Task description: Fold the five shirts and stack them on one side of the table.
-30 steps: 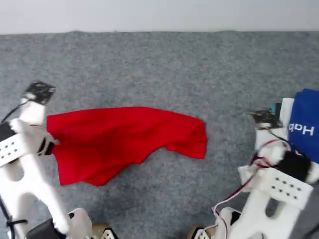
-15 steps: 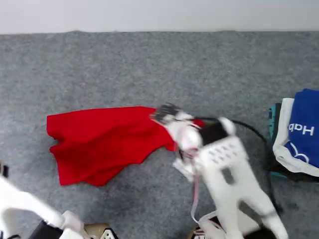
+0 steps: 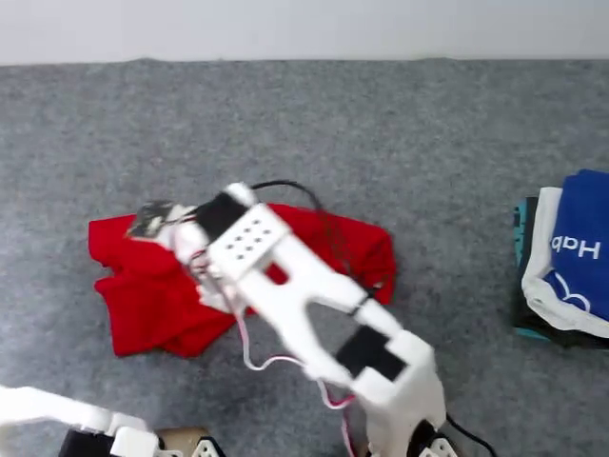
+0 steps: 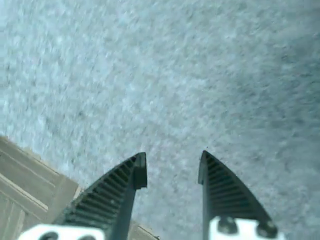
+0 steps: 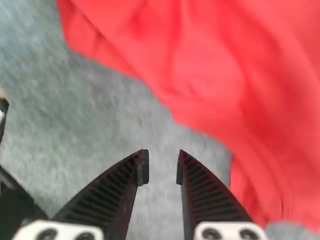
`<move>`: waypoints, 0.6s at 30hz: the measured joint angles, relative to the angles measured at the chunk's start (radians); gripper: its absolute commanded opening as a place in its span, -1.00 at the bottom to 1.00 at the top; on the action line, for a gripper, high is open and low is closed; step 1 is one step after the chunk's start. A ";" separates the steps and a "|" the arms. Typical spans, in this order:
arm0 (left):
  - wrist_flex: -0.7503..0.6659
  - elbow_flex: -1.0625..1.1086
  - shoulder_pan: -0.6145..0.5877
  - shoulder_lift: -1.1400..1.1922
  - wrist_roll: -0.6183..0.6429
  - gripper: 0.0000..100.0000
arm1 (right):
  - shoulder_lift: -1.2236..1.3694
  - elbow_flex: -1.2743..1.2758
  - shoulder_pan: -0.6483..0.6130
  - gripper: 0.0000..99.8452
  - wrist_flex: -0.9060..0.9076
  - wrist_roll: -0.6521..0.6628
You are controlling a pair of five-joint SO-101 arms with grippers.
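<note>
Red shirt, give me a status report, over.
Right end effector open, empty, at edge of shirt. Left end effector open over bare carpet. Shirt crumpled, unfolded. Right arm lies across it.

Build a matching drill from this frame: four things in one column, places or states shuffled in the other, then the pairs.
1. red shirt
2. shirt stack
3. left gripper
4. right gripper

A. open over bare grey table
B. folded, at the table's right edge
C. hovering at the red cloth's border
D. crumpled, left of centre

Pairs: 1-D; 2-B; 3-A; 4-C
</note>
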 measured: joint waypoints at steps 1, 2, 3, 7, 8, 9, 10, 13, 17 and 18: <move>0.002 -0.006 -0.017 0.000 0.000 -0.64 | 0.037 -0.038 -0.018 -0.78 0.000 0.000; 0.009 -0.017 -0.032 0.000 0.000 -0.64 | 0.074 -0.077 -0.035 -0.78 0.000 0.000; 0.018 -0.031 -0.046 0.000 0.000 -0.64 | 0.107 -0.112 -0.052 -0.78 0.000 0.000; 0.068 -0.064 -0.066 0.000 -0.005 -0.64 | 0.236 -0.250 -0.121 -0.77 -0.005 0.000; 0.075 -0.071 -0.066 0.000 -0.006 -0.64 | 0.267 -0.282 -0.140 -0.76 -0.005 0.000; 0.083 -0.075 -0.068 0.000 -0.006 -0.64 | 0.299 -0.316 -0.157 -0.72 -0.005 0.000; 0.089 -0.075 -0.068 0.000 -0.006 -0.64 | 0.331 -0.347 -0.173 -0.67 -0.005 0.000; 0.112 -0.075 -0.068 0.000 -0.006 -0.64 | 0.416 -0.430 -0.218 -0.52 -0.005 0.000; 0.146 -0.075 -0.068 0.000 -0.006 -0.64 | 0.483 -0.516 -0.236 -0.51 -0.005 0.000; 0.149 -0.075 -0.068 0.000 -0.006 -0.64 | 0.497 -0.537 -0.238 -0.51 -0.005 0.000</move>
